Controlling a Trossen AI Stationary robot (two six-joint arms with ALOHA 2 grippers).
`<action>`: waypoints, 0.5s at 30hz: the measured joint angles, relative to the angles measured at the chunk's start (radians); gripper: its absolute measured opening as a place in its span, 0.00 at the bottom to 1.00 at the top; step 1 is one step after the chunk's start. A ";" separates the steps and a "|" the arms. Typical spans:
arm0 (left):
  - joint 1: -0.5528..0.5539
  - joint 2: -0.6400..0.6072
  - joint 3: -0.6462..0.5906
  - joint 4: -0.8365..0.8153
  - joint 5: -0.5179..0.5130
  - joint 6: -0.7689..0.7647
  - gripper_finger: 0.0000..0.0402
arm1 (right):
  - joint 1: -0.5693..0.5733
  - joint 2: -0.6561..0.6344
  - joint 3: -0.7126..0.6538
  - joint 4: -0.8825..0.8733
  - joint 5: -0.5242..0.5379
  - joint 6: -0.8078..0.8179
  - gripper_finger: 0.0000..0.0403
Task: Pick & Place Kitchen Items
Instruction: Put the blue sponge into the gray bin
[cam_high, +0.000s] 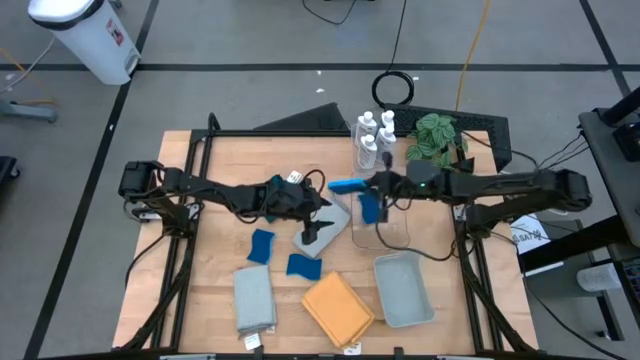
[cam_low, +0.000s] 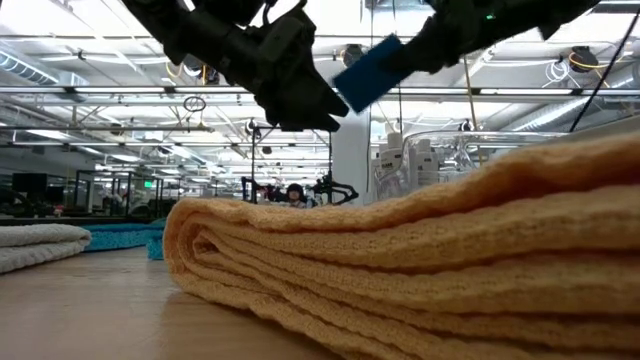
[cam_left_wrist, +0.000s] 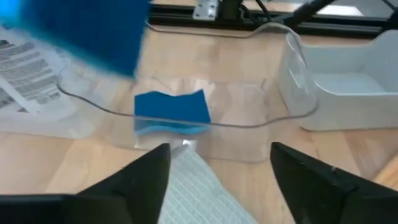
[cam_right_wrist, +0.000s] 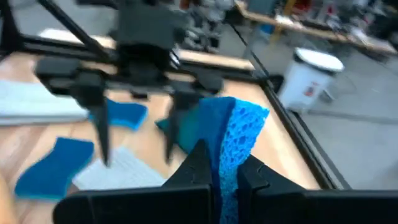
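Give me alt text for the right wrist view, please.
The right gripper is shut on a blue sponge held up above the wooden table. Facing it, the left gripper hangs open over a grey cloth, with two more blue sponges lying on the table behind it.

High view straight down; low view level at tabletop; wrist views close behind each claw (both share sponge (cam_right_wrist: 233, 140)).

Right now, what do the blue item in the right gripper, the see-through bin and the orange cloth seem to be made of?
Blue sponge in the right gripper: probably foam, matte, with a porous, pitted face.
Clear bin: likely hard plastic, glossy, see-through walls with a bright rim.
Orange cloth: woven fabric, matte, with ribbed texture and soft folded layers.
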 joint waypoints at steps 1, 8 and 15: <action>-0.001 0.000 0.000 -0.006 0.002 0.000 0.74 | 0.005 -0.025 0.000 -0.049 0.003 0.011 0.01; 0.001 0.000 0.000 -0.012 0.000 -0.012 0.83 | 0.013 -0.131 -0.002 -0.333 -0.001 0.067 0.00; 0.001 0.000 0.000 -0.013 0.001 -0.024 0.81 | 0.013 -0.147 -0.002 -0.462 0.002 0.100 0.00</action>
